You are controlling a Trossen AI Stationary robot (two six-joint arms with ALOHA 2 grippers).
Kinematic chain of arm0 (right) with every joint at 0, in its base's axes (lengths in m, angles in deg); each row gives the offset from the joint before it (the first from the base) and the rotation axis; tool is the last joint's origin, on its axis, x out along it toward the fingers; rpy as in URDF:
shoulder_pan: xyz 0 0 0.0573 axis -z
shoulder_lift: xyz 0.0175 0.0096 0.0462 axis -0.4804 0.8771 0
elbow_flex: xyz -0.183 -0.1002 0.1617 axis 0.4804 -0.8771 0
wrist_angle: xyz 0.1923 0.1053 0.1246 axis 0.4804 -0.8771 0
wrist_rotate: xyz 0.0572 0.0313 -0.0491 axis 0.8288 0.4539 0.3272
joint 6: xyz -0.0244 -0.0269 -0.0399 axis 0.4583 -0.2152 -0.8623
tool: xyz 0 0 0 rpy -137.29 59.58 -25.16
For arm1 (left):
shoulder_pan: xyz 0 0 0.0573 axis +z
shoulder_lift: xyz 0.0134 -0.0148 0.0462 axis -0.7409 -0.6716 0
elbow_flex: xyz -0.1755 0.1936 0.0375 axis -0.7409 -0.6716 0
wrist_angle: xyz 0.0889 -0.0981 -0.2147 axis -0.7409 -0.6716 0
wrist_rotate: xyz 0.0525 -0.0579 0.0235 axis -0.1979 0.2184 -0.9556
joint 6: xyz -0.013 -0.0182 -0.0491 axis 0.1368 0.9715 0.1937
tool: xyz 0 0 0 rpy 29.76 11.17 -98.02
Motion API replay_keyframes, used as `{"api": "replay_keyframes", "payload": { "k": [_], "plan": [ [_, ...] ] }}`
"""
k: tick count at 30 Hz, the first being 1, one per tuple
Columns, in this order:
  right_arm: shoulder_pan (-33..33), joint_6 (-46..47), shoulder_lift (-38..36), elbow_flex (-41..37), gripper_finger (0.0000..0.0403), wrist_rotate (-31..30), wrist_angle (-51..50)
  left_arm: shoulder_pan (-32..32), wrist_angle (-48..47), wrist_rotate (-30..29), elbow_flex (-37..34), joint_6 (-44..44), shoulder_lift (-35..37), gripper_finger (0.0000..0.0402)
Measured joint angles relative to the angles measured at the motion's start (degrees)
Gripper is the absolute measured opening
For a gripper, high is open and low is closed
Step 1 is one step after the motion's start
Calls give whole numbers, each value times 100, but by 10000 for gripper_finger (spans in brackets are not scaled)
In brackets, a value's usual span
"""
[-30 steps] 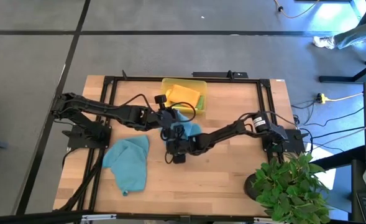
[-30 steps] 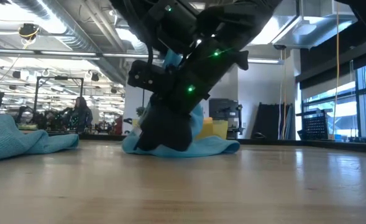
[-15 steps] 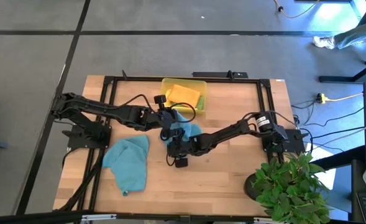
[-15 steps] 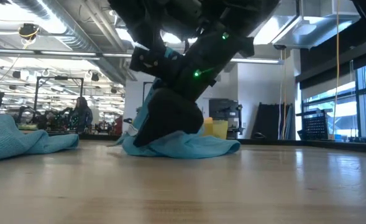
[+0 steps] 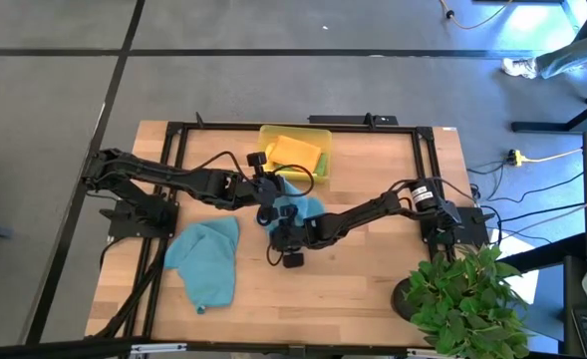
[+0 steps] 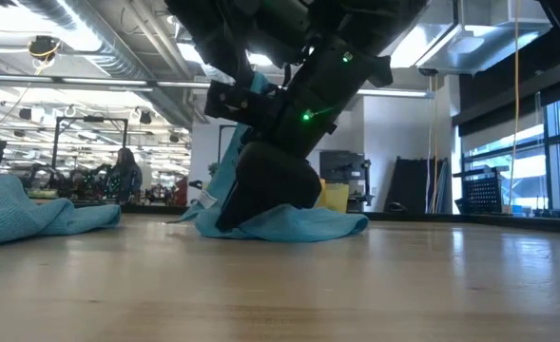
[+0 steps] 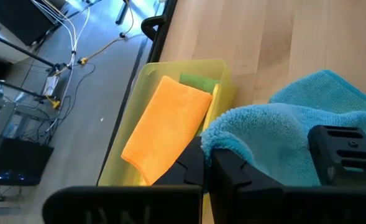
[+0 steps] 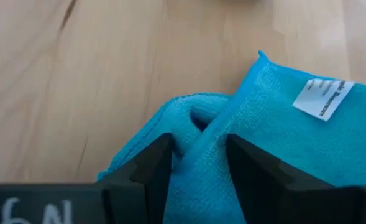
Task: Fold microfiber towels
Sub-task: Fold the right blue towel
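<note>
I am working the teal towel point(image 5: 303, 207) at the middle of the tabletop point(image 5: 373, 289), just in front of the yellow tray point(image 5: 318, 135) that holds the orange towel point(image 7: 170, 124) and a green one point(image 7: 198, 79) under it. To fold it well, I judge I should keep both pinched edges level, draw the cloth taut without dragging it, and lay the lifted half squarely over the flat half. My left tool point(image 7: 210, 165) is shut tight on a lifted fold of the towel near the tray. My right tool point(image 8: 198, 165) sits low over the near side, its fingers partly apart and not yet closed on a bunched ridge of the same cloth beside its white tag point(image 8: 322, 98). The second teal towel point(image 5: 205, 261) lies crumpled, well apart to the left
</note>
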Motion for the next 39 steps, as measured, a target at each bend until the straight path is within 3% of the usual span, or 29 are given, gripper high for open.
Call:
{"api": "replay_keyframes", "payload": {
  "k": [15, 31, 39],
  "plan": [
    [-105, 87, -413, 13, 157, -24, -416, -1, -106, -2, 0, -2, 0, 0],
    [55, 197, -372, 4, 157, -14, -720, 0, -106, -1, 0, -2, 0, 0],
    [224, 234, -372, -149, 136, 390, -578, 0, -104, 0, 0, -2, 0, 0]
  ]
}}
